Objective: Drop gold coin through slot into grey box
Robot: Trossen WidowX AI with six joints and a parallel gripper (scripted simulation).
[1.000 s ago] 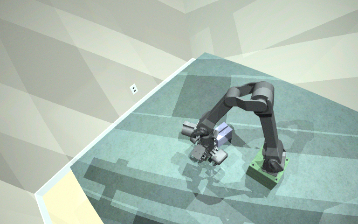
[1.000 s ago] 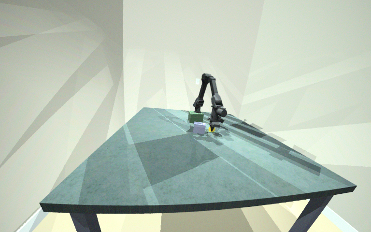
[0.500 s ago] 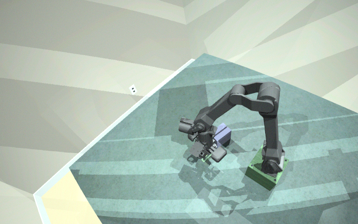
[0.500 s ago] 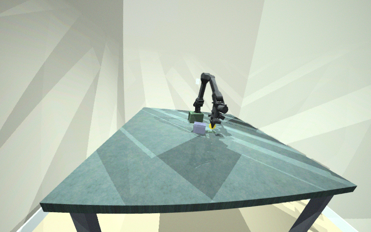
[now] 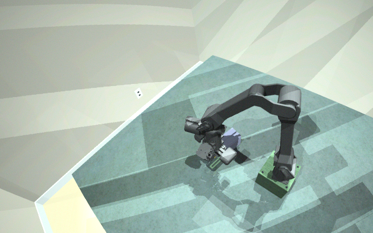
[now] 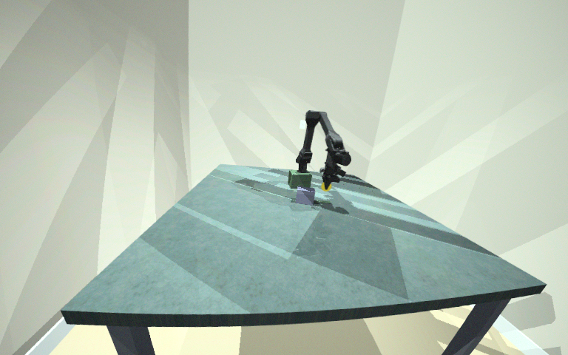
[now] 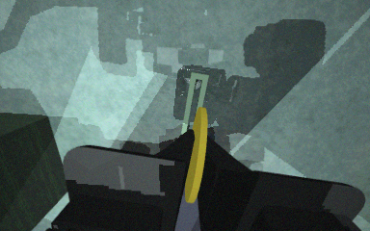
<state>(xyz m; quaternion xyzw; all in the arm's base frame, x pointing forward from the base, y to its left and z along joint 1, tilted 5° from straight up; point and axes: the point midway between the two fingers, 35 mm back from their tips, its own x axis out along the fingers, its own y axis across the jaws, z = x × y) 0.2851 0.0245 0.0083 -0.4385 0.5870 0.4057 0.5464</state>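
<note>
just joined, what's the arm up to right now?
The arm's pincer is shut on the gold coin, held on edge and lifted clear of the green holder, which sits on the table below. The grey box stands close by; the coin is not over it yet.

coin: gold, edge-on, lifted | holder: green, below | box: grey, closed

Gripper: above the table, closed edge-on around the coin. Holder: on the table directly below and just ahead of the gripper, apart from the coin. Box: beside the gripper, toward the arm's base, which stands behind the box.
</note>
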